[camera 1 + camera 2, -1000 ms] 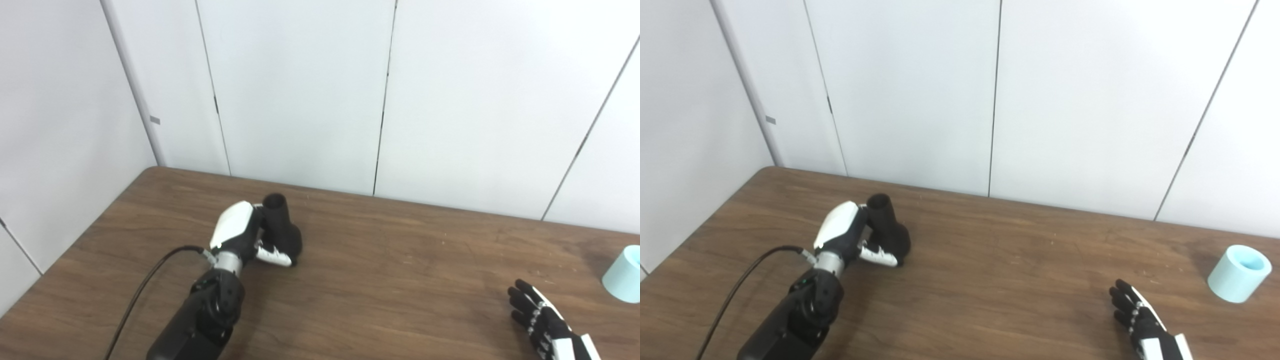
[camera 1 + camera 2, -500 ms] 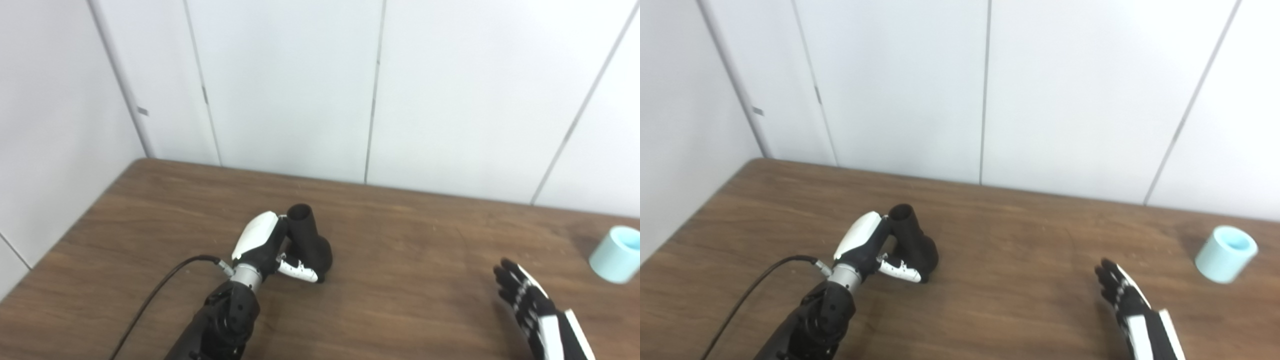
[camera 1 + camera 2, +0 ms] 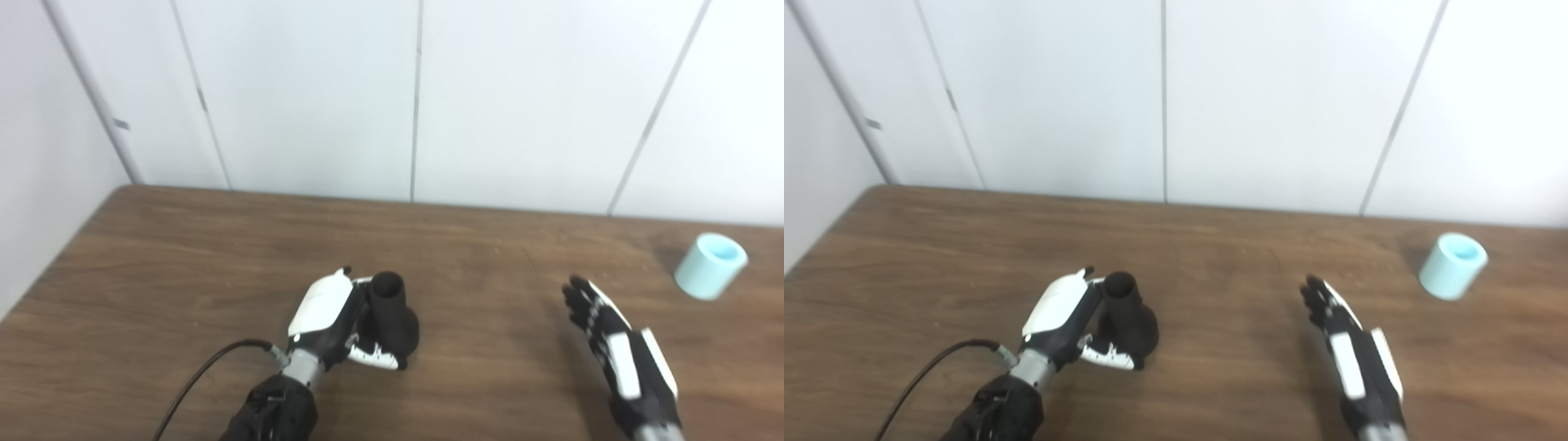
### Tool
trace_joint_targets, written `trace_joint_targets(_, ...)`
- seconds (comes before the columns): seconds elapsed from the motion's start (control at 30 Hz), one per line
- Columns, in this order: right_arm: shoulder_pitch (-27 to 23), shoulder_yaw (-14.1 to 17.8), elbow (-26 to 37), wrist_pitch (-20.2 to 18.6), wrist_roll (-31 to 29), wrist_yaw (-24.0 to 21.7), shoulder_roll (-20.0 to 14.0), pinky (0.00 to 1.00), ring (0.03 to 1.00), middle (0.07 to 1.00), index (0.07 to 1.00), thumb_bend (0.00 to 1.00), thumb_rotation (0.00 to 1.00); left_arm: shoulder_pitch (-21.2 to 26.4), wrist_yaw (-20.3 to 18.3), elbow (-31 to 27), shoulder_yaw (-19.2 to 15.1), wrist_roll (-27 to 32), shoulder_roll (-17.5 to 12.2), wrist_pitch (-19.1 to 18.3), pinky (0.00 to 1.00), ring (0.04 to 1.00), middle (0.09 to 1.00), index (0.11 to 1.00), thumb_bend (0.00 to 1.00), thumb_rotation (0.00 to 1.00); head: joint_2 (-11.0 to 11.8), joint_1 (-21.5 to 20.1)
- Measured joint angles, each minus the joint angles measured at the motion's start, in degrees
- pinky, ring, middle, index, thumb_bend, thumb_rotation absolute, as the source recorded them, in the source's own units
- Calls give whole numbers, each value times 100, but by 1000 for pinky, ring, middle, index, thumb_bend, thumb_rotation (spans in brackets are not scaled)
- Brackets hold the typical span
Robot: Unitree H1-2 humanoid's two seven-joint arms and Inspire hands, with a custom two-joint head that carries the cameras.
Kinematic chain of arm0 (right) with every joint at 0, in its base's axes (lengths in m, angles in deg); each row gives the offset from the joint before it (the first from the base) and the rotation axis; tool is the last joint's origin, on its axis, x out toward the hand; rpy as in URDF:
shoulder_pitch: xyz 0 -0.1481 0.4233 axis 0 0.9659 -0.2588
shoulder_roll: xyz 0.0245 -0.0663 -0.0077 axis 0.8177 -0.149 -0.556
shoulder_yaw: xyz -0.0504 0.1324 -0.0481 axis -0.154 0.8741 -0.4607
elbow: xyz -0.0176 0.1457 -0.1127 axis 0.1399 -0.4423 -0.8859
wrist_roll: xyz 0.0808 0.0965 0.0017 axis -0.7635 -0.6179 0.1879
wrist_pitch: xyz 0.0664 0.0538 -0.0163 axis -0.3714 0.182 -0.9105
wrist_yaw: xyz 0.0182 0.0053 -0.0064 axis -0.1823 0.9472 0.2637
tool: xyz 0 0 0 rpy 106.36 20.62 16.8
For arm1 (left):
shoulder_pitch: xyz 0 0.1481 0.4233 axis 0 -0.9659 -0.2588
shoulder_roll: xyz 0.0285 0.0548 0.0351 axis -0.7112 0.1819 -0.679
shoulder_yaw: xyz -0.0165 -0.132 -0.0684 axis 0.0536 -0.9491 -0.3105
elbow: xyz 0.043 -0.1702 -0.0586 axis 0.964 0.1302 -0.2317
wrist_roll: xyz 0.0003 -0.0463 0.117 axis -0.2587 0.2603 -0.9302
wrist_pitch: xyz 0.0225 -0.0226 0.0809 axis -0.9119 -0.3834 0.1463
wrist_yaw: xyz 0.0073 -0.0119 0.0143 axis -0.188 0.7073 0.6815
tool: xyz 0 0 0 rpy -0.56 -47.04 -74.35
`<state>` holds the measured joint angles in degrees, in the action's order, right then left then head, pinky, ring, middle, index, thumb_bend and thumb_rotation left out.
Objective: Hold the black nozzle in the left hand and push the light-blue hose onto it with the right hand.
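The black nozzle (image 3: 393,317) stands upright on the brown table (image 3: 184,257), narrow open end up, left of the middle. My left hand (image 3: 334,318) is wrapped round it from the left, thumb across its flared base, shut on it. The light-blue hose piece (image 3: 709,265), a short tube, stands upright on the table at the far right. My right hand (image 3: 612,343) hovers flat and open over the table, fingers stretched toward the far edge, well short and left of the hose piece (image 3: 1452,265).
White wall panels (image 3: 416,92) rise right behind the table's far edge. A black cable (image 3: 202,380) runs from my left wrist toward the near edge. Bare wood lies between the two hands.
The camera has swung right and down, shifting the whole picture. My right hand has barely moved over the table. My left hand keeps its hold on the nozzle.
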<state>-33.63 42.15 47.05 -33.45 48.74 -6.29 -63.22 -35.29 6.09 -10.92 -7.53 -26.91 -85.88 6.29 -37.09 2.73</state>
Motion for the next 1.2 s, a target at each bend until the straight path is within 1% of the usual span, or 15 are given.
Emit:
trace_joint_targets(0.23, 1, -13, 34, -89, 48, 25, 59, 933, 921, 889, 900, 568, 1000, 25, -220, -89, 207, -81, -50, 70, 1000, 656, 498, 479, 523, 0, -106, -114)
trace_joint_targets(0.43, -30, -15, 142, -146, 64, 42, 114, 932, 919, 888, 899, 568, 1000, 9, -375, -225, 462, -303, -52, 71, 1000, 662, 462, 499, 523, 0, -141, -220)
trace_joint_targets(0.57, -29, -9, 298, -252, 59, 42, 127, 934, 921, 888, 899, 570, 1000, -1, -437, -293, 597, -421, -55, 102, 1000, 660, 474, 494, 524, 0, -193, -290)
trace_joint_targets(0.63, -29, 11, 396, -280, 34, 41, 125, 935, 923, 888, 899, 570, 1000, -17, -439, -300, 641, -422, -55, 174, 1000, 659, 479, 490, 524, 0, -211, -316)
trace_joint_targets(0.87, -30, 105, 537, -309, -45, 41, 89, 948, 940, 890, 901, 573, 1000, -156, -407, -338, 682, -420, -55, 463, 1000, 665, 478, 490, 524, 0, -264, -378)
trace_joint_targets(0.97, -30, 159, 581, -352, -77, 38, 51, 965, 945, 890, 902, 583, 1000, -197, -402, -341, 680, -418, -49, 522, 1000, 666, 475, 491, 524, 0, -282, -405)
trace_joint_targets(1.07, -47, 252, 717, -483, -141, 37, -5, 971, 948, 890, 904, 584, 1000, -229, -377, -342, 674, -418, -28, 547, 1000, 666, 474, 491, 524, 0, -290, -422)
trace_joint_targets(1.2, -121, 327, 886, -636, -149, 43, -114, 948, 941, 891, 903, 603, 1000, -279, -319, -341, 668, -421, -4, 616, 1000, 710, 486, 486, 524, 0, -308, -440)
